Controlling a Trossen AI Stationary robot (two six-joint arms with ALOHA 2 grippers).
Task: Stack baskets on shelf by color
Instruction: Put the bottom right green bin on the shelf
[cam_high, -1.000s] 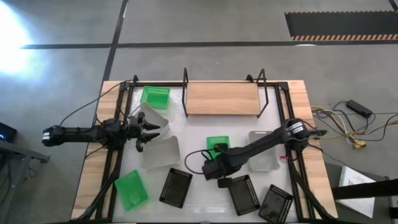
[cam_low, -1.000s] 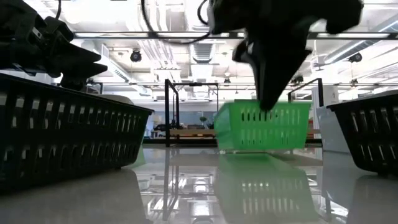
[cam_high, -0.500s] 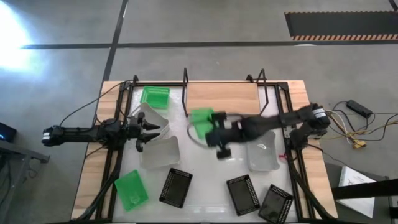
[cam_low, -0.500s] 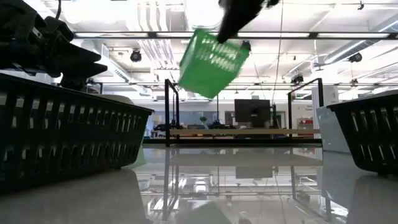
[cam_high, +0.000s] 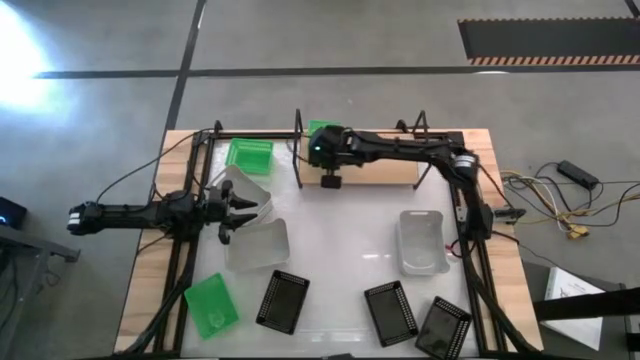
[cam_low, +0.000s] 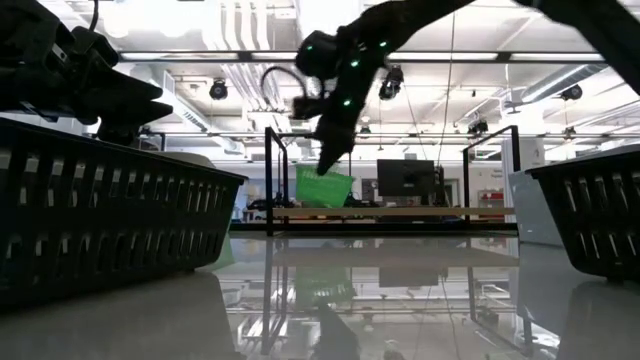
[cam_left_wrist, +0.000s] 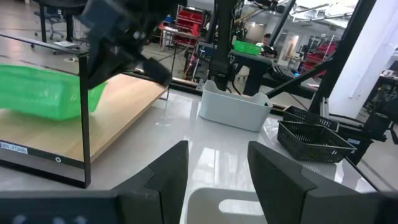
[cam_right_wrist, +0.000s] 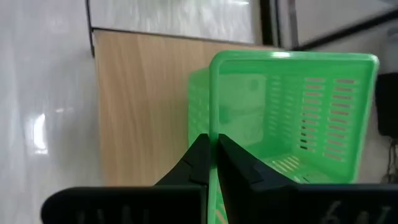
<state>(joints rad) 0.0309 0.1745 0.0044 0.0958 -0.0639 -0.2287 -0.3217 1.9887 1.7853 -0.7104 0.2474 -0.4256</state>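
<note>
Right now the right gripper (cam_high: 322, 150) is clenched on the rim of a green basket (cam_high: 322, 133), holding it over the left end of the wooden shelf (cam_high: 375, 160) near the top centre of the high view. In the right wrist view the two dark fingers (cam_right_wrist: 200, 163) pinch the basket's near wall (cam_right_wrist: 292, 118), w/ the plank (cam_right_wrist: 143, 106) right under it. The low view shows that basket (cam_low: 324, 187) tilted, hanging at about plank height at frame centre; can't tell if it touches the wood.

Left gripper (cam_high: 238, 208) sits at mid-left of the high view, its fingers (cam_left_wrist: 166, 180) spread apart over a translucent white-grey basket (cam_high: 248, 190); can't tell whether they grip it.

Other baskets in the high view:
- 2nd green basket (cam_high: 249, 155) upper left, just beside the shelf frame
- 3rd green basket (cam_high: 211, 305) lower left
- another white-grey basket (cam_high: 257, 245) left of centre, and one (cam_high: 422, 241) at right
- three black mesh baskets along the bottom (cam_high: 283, 300), (cam_high: 391, 312), (cam_high: 444, 327)
</note>
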